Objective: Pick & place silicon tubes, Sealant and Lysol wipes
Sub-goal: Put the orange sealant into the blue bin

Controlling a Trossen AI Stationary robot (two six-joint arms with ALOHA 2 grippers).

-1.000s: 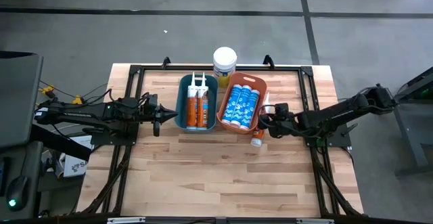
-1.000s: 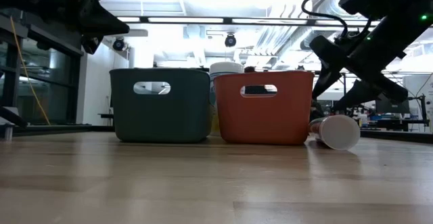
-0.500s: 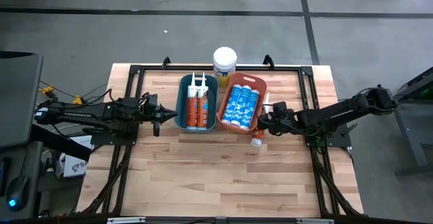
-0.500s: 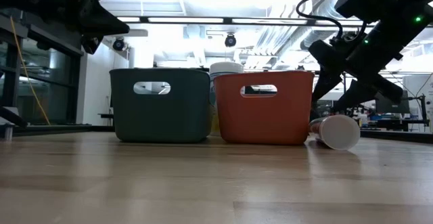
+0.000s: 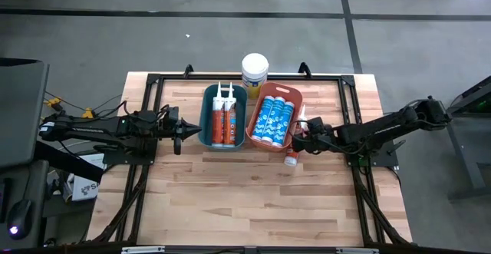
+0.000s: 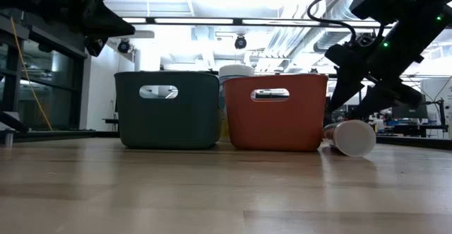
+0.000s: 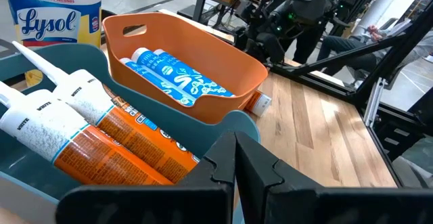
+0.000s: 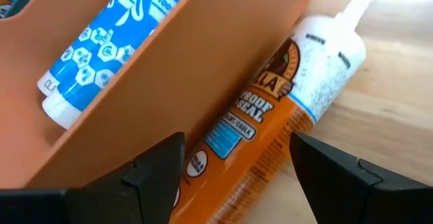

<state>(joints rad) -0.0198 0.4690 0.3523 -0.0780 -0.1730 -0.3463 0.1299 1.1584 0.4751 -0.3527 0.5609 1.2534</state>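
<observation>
An orange sealant tube (image 5: 292,143) lies on its side on the table against the orange bin's right wall (image 8: 203,68), nozzle toward the far edge. My right gripper (image 8: 237,144) is open and low over it, one finger on each side of the tube (image 8: 270,126); no touch shows. The orange bin (image 5: 275,117) holds blue tubes. The teal bin (image 5: 224,117) holds two orange tubes. The Lysol wipes (image 5: 255,70) stand upright on the table behind the bins. My left gripper (image 5: 184,129) is shut and empty, left of the teal bin.
A black metal frame (image 5: 153,81) runs around the work area. Bare wooden table (image 5: 245,200) lies toward the near edge. The two bins stand side by side with the Lysol canister (image 7: 54,14) close behind them.
My right gripper has tilted and dipped a little, its fingers staying over nearly the same place. The tube has stayed where it was.
</observation>
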